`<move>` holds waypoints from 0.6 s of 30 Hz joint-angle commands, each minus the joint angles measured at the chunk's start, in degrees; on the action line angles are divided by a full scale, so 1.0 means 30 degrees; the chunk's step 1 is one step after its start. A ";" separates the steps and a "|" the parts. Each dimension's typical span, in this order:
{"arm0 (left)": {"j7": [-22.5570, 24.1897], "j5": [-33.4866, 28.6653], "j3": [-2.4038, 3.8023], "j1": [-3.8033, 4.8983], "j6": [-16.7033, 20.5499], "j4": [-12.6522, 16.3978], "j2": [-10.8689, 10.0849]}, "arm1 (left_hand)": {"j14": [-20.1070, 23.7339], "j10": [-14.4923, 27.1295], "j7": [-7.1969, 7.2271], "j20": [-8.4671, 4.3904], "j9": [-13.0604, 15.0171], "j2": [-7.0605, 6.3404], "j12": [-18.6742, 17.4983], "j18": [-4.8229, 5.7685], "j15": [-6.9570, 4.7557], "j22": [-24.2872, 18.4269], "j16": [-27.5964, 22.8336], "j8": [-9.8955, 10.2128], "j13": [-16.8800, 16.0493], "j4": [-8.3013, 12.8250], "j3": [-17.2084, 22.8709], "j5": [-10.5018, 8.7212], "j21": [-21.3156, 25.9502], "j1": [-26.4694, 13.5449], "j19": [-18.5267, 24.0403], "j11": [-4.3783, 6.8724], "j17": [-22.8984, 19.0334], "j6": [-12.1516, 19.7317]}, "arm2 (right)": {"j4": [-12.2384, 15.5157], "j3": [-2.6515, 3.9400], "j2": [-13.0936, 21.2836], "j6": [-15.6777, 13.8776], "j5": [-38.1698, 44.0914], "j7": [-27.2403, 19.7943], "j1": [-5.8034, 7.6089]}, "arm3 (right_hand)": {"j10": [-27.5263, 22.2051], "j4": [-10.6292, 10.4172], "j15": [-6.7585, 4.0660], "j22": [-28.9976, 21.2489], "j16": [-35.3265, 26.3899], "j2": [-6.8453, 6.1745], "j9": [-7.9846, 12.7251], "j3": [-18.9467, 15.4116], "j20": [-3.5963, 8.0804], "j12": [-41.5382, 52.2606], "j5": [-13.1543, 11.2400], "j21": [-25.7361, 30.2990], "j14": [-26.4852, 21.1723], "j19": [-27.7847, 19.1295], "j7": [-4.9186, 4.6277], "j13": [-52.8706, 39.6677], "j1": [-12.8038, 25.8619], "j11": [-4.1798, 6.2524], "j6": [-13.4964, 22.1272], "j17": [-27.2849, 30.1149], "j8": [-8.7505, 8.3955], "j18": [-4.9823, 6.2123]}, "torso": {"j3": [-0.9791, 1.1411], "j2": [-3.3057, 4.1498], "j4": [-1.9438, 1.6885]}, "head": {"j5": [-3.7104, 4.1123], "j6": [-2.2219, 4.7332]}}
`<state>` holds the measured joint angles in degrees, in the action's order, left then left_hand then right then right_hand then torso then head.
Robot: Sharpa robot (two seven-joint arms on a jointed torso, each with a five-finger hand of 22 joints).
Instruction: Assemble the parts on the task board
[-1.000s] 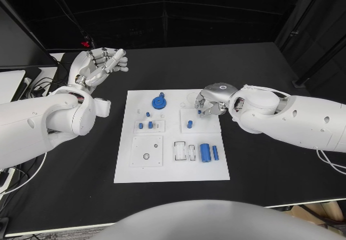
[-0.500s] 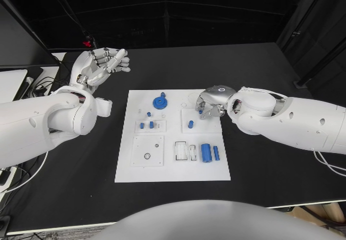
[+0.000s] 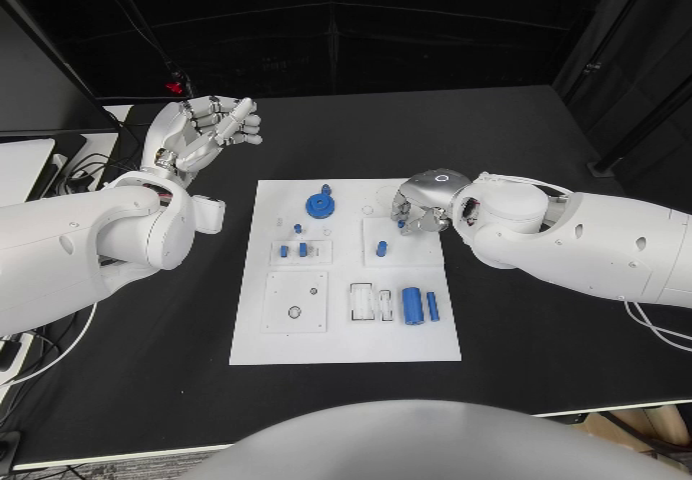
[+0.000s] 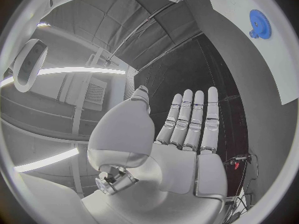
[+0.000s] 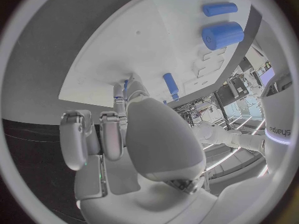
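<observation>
A white task board [image 3: 343, 340] lies in the middle of the black tabletop [image 3: 548, 330], carrying small blue parts: a gear [image 3: 320, 206], short pegs [image 3: 293, 249] and two cylinders [image 3: 418, 304]. The right hand [image 3: 418, 208] hangs over its far right edge, fingers curled; whether it holds anything I cannot tell. The left hand [image 3: 202, 128] is raised well apart, fingers straight, holding nothing

Left hand [image 4: 181, 134], fingers straight, empty

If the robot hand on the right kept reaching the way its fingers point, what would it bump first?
Probably the task board: the right robot hand points down at its far edge, near a small blue part. Depth is hard to judge.
</observation>
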<state>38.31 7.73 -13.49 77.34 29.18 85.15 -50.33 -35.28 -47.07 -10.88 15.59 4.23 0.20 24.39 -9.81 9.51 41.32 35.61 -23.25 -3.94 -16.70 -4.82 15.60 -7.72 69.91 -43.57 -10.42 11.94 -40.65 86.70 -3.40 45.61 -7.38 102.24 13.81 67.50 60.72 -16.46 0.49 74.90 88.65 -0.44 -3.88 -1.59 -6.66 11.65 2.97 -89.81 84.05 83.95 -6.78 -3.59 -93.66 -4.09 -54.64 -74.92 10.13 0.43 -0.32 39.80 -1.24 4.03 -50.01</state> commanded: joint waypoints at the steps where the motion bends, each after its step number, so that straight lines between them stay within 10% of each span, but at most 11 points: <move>1: 0.0042 -0.0052 0.0010 0.0026 -0.0233 0.0009 0.0020 | 0.0145 0.0035 -0.0558 0.0033 -0.0028 0.0176 0.0112 -0.0177 -0.0036 -0.0024 0.0107 -0.0088 0.0031 -0.0002 -0.0147 0.0122 -0.0108 0.0099 -0.0130 0.0108 -0.0030 -0.0087 | -0.0040 -0.0049 0.0002 0.0484 0.0444 0.0503 -0.0039 | 0.0266 -0.0056 -0.0140 0.5032 0.0092 0.0022 -0.0030 0.0177 0.0128 -0.0137 -0.0097 -0.0064 0.1845 0.2017 0.0029 0.0020 -0.0224 0.0049 -0.0310 -0.4350 -0.0094 -0.0143 | 0.0009 0.0014 -0.0018 | -0.0082 0.0003; 18: -0.0035 -0.0052 0.0010 0.0024 -0.0122 -0.0022 0.0022 | 0.0153 0.0037 -0.0527 0.0016 -0.0036 0.0415 0.0243 -0.0172 -0.0054 -0.0055 0.0292 -0.0195 0.0038 0.0018 -0.0176 0.0183 -0.0138 0.0346 -0.0185 0.0136 -0.0191 -0.0124 | -0.0099 -0.0049 -0.0199 0.0958 0.0546 0.0658 -0.0041 | 0.1192 -0.0089 -0.0756 0.5032 0.0076 0.0152 -0.0114 0.0444 0.0648 -0.0669 -0.0097 -0.0064 0.1839 0.2017 0.0310 0.0048 -0.0073 0.0403 -0.1580 -0.4315 0.0128 -0.0143 | 0.0004 0.0015 0.0002 | -0.0377 0.0003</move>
<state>38.01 7.69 -13.49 77.34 29.16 85.06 -50.25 -35.13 -47.07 -10.88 15.76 4.18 1.02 24.91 -9.80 9.36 41.24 36.27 -23.57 -3.89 -16.53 -4.98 15.84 -7.95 70.74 -43.81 -10.42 11.45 -40.65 86.59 -3.35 45.03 -6.87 103.43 15.15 67.53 63.89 -16.73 -1.46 74.90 88.65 0.09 -4.29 -0.64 -5.02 9.85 2.97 -89.81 83.95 83.95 -5.97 -3.47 -94.19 -2.76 -58.92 -74.91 10.63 0.43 -0.34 39.81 -1.25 2.99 -50.01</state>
